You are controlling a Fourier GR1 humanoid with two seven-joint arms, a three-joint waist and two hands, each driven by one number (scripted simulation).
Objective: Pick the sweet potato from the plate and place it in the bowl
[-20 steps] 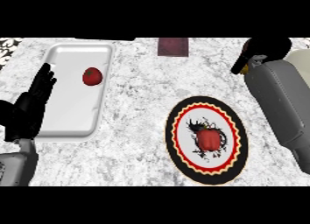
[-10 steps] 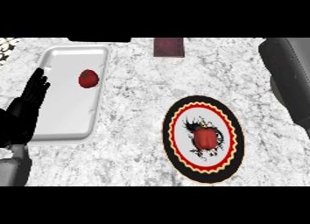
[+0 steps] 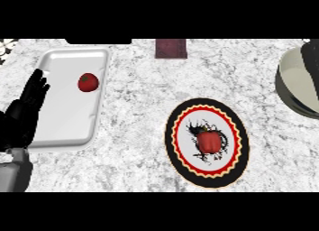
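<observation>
The sweet potato (image 3: 210, 140), a dark red lump, lies in the middle of a round plate (image 3: 177, 118) with a black and red scalloped rim, right of centre on the counter. The pale bowl (image 3: 294, 83) shows partly at the right edge. A dark part of my right arm or hand (image 3: 318, 67) crosses the bowl at that edge; the fingers cannot be made out. My left hand (image 3: 22, 115) rests open at the left edge, fingers up, beside the white tray. Neither hand touches the sweet potato.
A white rectangular tray (image 3: 66, 122) at the left holds a small round red fruit (image 3: 88, 82). A dark maroon block (image 3: 170, 48) sits at the counter's far edge. Marbled counter lies between tray, plate and bowl.
My right arm has swung to the right, off the counter's middle, and the bowl it covered now shows. The left hand and the sweet potato have stayed put.
</observation>
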